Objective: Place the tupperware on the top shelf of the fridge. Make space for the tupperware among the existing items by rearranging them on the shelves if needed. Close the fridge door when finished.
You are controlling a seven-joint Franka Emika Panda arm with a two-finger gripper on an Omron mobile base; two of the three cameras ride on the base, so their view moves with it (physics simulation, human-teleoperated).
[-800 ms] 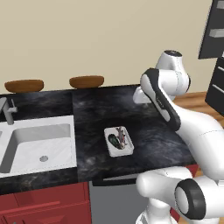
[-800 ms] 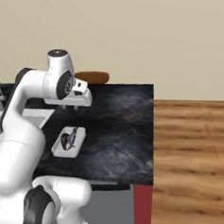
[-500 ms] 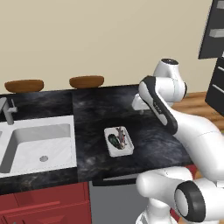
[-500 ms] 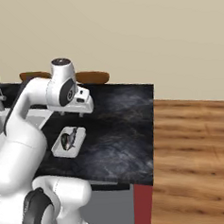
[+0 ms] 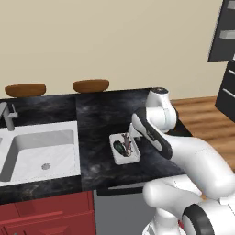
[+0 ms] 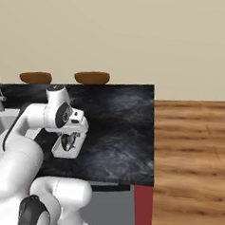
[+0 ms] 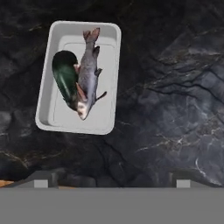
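Observation:
The tupperware (image 7: 78,76) is a shallow white tub holding a dark green piece and a pinkish-grey fish. It lies on the black marble counter (image 7: 175,96), in the upper left of the hand view. My gripper (image 7: 111,179) hangs above the counter just beside the tub, open, fingertips (image 7: 41,178) wide apart with nothing between them. From the base, the tupperware (image 5: 125,148) sits in front of my bent arm. In the right base view the gripper (image 6: 71,135) points down right over the tupperware (image 6: 63,147). The fridge, its shelves and the existing items are out of view.
A white sink (image 5: 41,151) with a faucet (image 5: 7,114) lies left of the tub. Three brown stools (image 5: 91,85) stand behind the counter. The counter ends at the right over wooden floor (image 6: 197,146). A dark tall unit (image 5: 225,36) stands at the far right.
The hand has swung down and to the left from high over the counter to just above the tupperware. The tub has not moved.

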